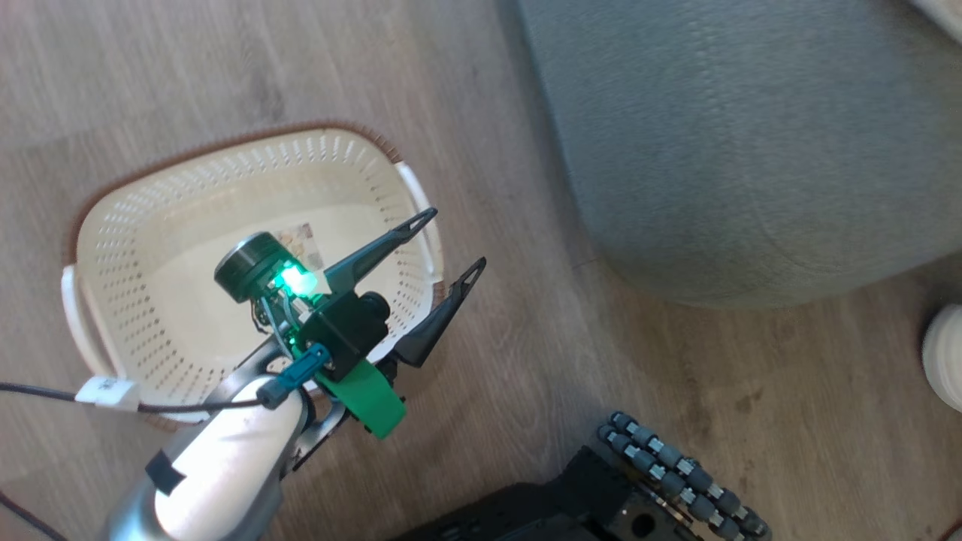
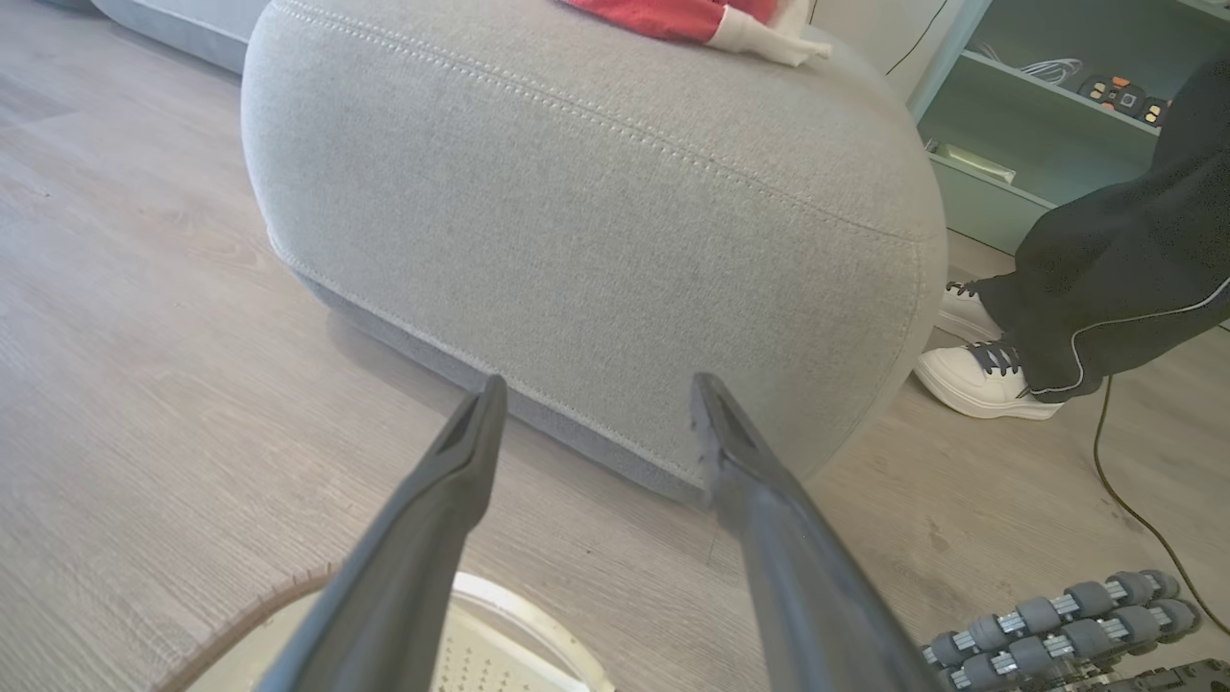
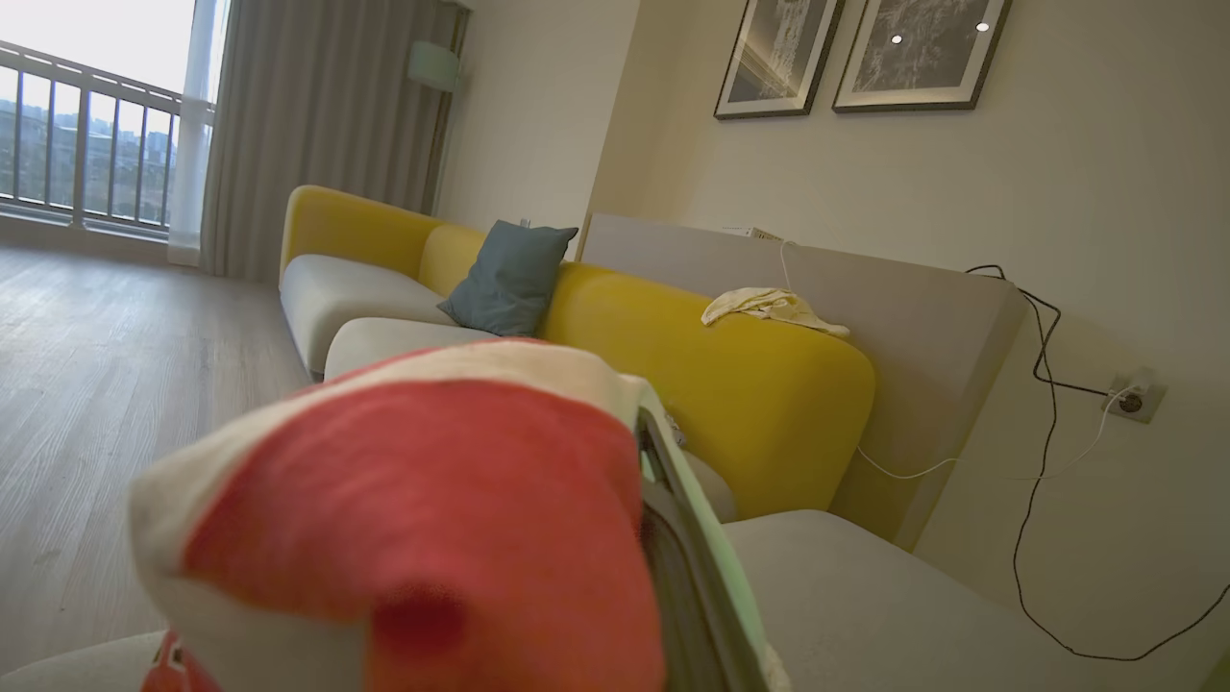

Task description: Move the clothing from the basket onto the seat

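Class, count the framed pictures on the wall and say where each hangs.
2. The left picture hangs high above the yellow sofa; the right picture hangs close beside it. The view's top edge crops both; others may lie outside it.

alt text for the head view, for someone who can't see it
Seen from above, the robot's left gripper hangs open over a cream basket whose bare bottom shows, on a wood floor. A grey-green seat takes up the upper right, and the robot's wheeled base shows at the bottom edge.
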Tool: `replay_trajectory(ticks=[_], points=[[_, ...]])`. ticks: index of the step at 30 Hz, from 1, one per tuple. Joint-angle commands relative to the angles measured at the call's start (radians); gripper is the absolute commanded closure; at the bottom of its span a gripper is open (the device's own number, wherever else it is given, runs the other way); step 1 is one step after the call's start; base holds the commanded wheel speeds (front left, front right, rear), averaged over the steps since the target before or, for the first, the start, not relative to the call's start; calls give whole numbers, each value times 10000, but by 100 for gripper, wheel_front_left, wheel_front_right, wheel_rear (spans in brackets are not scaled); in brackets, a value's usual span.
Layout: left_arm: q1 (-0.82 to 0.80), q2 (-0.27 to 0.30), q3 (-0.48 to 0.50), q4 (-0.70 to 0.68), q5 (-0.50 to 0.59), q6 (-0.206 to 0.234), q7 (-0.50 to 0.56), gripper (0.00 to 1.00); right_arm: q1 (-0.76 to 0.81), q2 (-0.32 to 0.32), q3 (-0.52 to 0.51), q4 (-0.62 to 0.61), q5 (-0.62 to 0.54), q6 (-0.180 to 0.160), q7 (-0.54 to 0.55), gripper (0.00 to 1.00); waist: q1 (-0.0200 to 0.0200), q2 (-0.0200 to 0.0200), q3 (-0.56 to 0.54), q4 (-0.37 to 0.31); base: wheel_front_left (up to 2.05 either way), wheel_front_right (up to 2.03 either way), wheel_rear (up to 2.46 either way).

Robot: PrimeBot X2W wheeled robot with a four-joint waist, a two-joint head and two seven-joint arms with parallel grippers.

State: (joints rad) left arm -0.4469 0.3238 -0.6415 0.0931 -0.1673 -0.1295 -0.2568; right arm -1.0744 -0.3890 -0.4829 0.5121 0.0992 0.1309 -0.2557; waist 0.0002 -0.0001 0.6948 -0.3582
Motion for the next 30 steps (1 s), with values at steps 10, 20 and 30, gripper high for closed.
replay_trajectory(ticks=[10,20,30], points=[[-173,-22,293,-380,56,-12,-49,0,-1748,-566,-930,2653,-1330,-2,-61,100,-2,1,1043,932,0,0,0],[-227,-270,498,-186,-119,-12,-49,0,-2106,-389,-873,5378,-2512,-2,572,100,-2,1,1323,1246,0,0,0],[-270,-383,502,-61,-114,-12,-49,0,-2318,-486,-671,6554,-2406,-2,429,53,-2,1,1100,1297,0,0,0]])
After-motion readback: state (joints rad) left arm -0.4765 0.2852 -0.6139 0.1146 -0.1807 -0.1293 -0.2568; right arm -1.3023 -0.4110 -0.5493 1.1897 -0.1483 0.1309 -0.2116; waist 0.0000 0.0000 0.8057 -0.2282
